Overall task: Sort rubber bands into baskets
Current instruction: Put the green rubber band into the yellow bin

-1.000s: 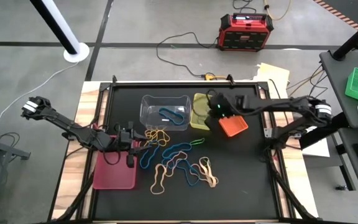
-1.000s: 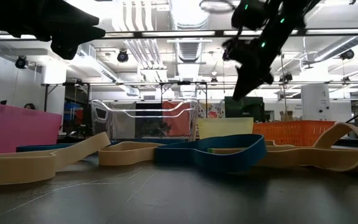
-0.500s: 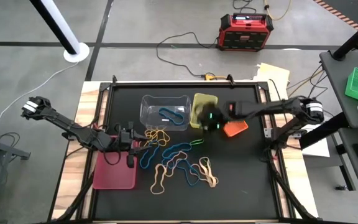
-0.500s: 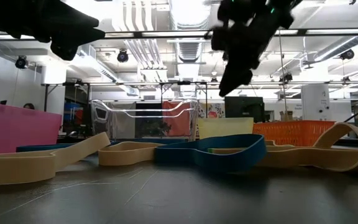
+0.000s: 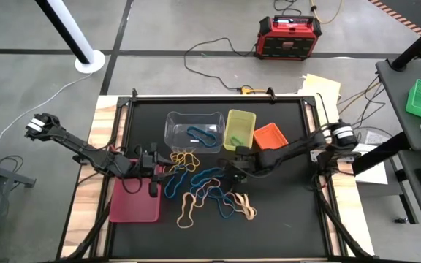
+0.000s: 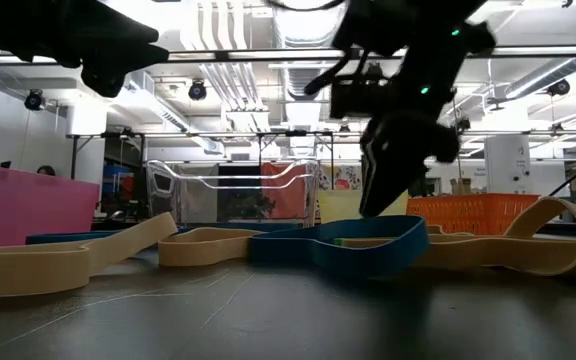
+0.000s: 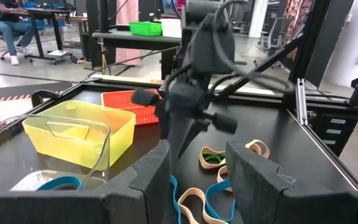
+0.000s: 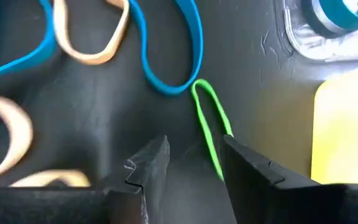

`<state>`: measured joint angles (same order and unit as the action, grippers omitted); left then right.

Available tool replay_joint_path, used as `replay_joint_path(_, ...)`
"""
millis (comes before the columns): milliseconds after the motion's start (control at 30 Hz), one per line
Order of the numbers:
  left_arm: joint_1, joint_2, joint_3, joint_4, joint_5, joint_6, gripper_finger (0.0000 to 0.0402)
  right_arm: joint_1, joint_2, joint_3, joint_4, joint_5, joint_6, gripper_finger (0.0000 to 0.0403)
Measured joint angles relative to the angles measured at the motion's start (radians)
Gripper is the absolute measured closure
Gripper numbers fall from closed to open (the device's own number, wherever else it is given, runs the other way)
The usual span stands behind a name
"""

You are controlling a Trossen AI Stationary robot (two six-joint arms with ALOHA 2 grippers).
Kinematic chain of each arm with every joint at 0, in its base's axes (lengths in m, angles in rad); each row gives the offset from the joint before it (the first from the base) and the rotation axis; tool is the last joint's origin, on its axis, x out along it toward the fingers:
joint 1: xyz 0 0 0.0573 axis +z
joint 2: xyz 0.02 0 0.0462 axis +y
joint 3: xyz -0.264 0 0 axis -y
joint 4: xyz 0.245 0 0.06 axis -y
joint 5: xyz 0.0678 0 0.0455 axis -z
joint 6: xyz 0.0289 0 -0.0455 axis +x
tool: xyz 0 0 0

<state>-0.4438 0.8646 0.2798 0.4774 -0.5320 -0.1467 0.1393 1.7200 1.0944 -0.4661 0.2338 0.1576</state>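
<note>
Several rubber bands [image 5: 210,191], blue, tan and yellow, lie loose on the black table between the baskets. A thin green band [image 8: 209,118] lies flat at the pile's far edge. My right gripper [image 8: 191,163] hangs open just above it, slanting down, fingers on either side of the band's end, holding nothing. The clear tub [image 5: 194,131] holds blue bands. Beside it stand the yellow-green bin [image 5: 240,129] and the orange bin [image 5: 270,136]. My left gripper [image 5: 154,179] waits open and level by the pink tray [image 5: 134,203].
The black table's raised frame [image 5: 123,102] runs round the work area. A tan band [image 6: 528,245] and a blue band [image 6: 348,245] arch up close to the low camera. Bare table [image 5: 283,219] lies at the near right.
My right gripper has swung from above the orange bin toward the table's left and near edge, and has come down onto the far edge of the band pile, over the green band. The bands and the baskets lie as before.
</note>
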Motion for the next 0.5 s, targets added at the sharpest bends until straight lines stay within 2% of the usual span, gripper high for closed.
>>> replay_joint_path(133,0.000,0.000,0.000,0.000,0.000,0.000,0.0263,-0.038,0.068,0.052,-0.015,-0.006,-0.019,0.0265)
replay_joint_path(300,0.000,0.000,0.000,0.000,0.001,0.000,0.0263,-0.068,0.119,0.099,-0.052,-0.076,-0.063,0.0289)
replay_joint_path(400,0.000,0.000,0.000,0.000,0.001,0.000,0.0263,-0.077,0.140,0.105,-0.060,-0.093,-0.066,0.0317)
replay_joint_path(500,0.000,0.000,0.000,0.000,0.001,0.001,0.0263,-0.081,0.144,0.102,-0.069,-0.113,-0.074,0.0362)
